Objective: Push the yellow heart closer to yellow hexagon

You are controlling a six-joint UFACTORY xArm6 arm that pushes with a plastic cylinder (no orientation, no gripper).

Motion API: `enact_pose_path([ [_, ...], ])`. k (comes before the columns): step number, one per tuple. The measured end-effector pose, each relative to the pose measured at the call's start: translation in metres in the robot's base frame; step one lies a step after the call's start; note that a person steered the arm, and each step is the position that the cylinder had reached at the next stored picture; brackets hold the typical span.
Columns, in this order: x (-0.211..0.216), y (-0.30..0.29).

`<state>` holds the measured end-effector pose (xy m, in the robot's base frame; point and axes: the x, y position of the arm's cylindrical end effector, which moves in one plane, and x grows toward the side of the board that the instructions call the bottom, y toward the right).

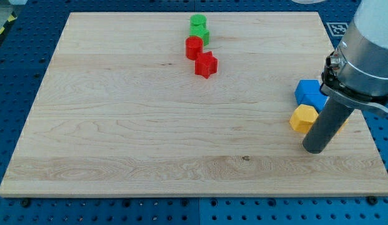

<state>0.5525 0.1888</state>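
Note:
A yellow block (303, 118), which looks like the hexagon, lies near the board's right edge. My tip (317, 150) rests on the board just below and to the right of it, very close to it or touching it. The dark rod rises up and to the right and covers what lies behind it. No yellow heart shows clearly; it may be hidden behind the rod.
Blue blocks (311, 94) sit right above the yellow block, touching it. A red block (194, 47) and a red star (206, 64) lie at the top centre, with two green blocks (199, 28) just above them. The board's right edge (368, 134) is close to my tip.

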Motion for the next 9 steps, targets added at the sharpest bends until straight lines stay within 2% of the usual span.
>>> enact_pose_path([
  [3,-0.003,0.079],
  [5,-0.075,0.079],
  [9,-0.069,0.051],
])
